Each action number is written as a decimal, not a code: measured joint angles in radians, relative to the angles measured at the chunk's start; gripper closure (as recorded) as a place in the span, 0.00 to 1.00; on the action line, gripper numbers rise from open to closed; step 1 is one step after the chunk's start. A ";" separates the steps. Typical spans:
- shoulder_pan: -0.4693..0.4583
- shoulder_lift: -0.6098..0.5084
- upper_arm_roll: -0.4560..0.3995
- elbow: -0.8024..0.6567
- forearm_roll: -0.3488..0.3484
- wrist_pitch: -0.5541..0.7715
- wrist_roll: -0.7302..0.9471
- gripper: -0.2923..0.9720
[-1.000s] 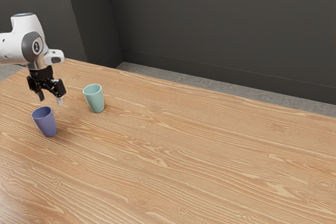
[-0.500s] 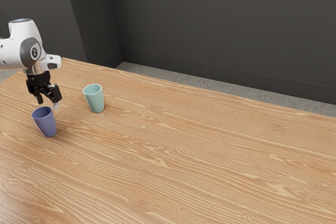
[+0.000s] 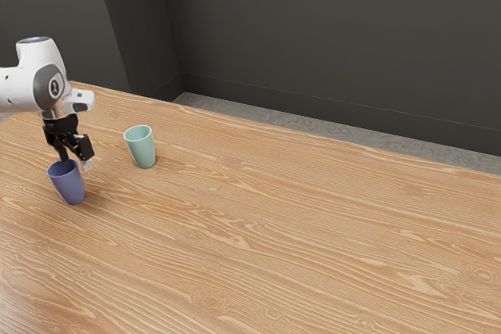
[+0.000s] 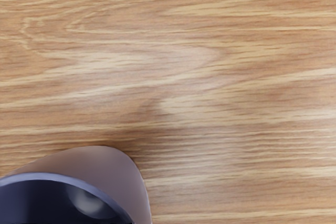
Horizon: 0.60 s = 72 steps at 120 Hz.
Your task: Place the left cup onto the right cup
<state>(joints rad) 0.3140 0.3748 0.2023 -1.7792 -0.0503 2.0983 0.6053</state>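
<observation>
A purple cup (image 3: 67, 182) stands upright on the wooden table (image 3: 297, 217) toward the exterior view's left. A teal cup (image 3: 141, 146) stands upright a little beyond it, toward the exterior view's right. My gripper (image 3: 73, 159) hangs just above the purple cup's rim, open, with nothing between its fingers. In the wrist view the purple cup (image 4: 79, 192) lies close under my hand, its dark inside showing.
The table (image 4: 210, 66) spreads wide toward the exterior view's right. Dark walls and a grey floor strip (image 3: 329, 124) lie behind the table's far edge.
My gripper has moved down and toward the purple cup, from higher up to just over the purple cup's rim. Both cups stand where they were.
</observation>
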 joint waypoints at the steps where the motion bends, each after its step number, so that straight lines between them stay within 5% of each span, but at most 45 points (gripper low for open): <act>1: 0.000 0.000 0.000 -0.001 0.000 0.001 0.001 0.25; 72: 0.005 -0.022 0.000 -0.066 -0.007 0.046 0.022 0.25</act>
<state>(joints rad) 0.3187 0.3524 0.2025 -1.8455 -0.0573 2.1448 0.6278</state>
